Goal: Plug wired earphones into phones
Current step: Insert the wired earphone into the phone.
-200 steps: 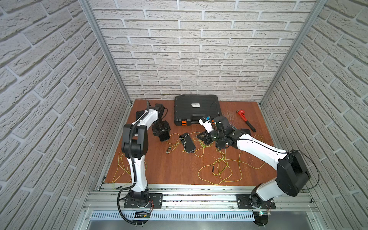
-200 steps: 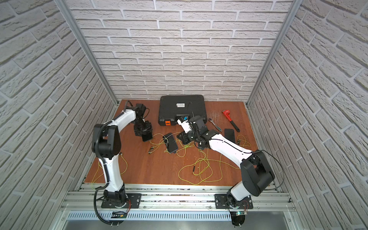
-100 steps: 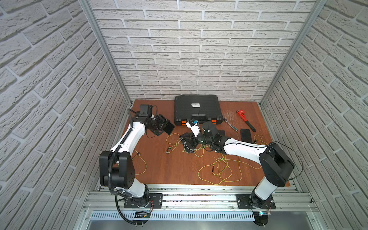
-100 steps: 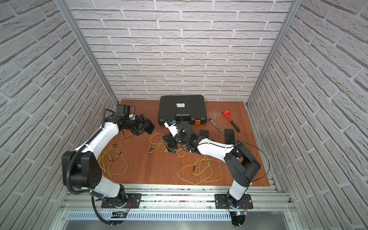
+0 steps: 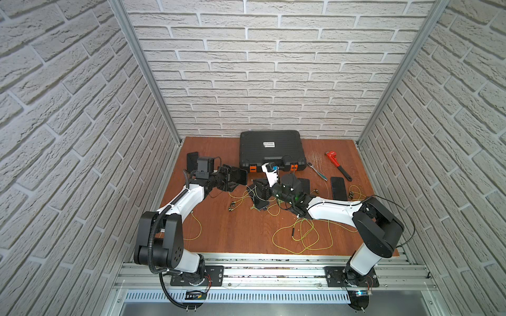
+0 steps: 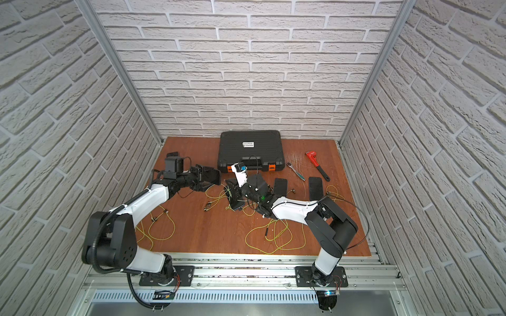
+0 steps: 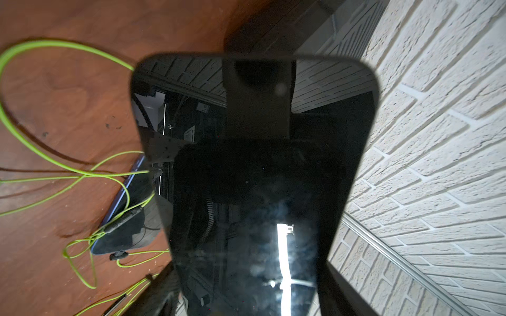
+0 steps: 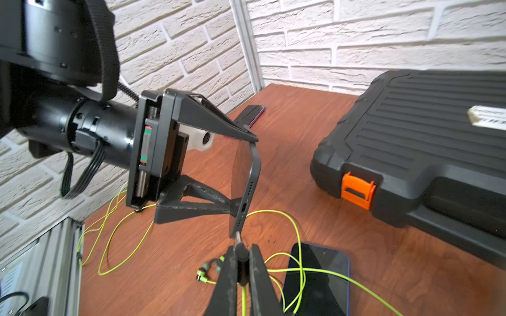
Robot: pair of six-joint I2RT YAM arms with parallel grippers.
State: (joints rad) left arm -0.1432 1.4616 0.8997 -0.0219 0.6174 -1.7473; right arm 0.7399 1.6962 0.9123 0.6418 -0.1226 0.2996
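Your left gripper (image 8: 245, 173) clamps the glossy, likely slippery phone (image 7: 254, 177) by its side edges; your right gripper (image 8: 241, 254) pinches the stiff earphone plug (image 8: 238, 238).

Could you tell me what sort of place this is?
Probably a small robot test booth, dressed as a workshop: white brick-pattern walls, an aluminium base rail, and a wooden tabletop with a black tool case.

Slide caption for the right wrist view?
Right gripper, jaws shut on an earphone plug, beside the phone held by the left gripper.
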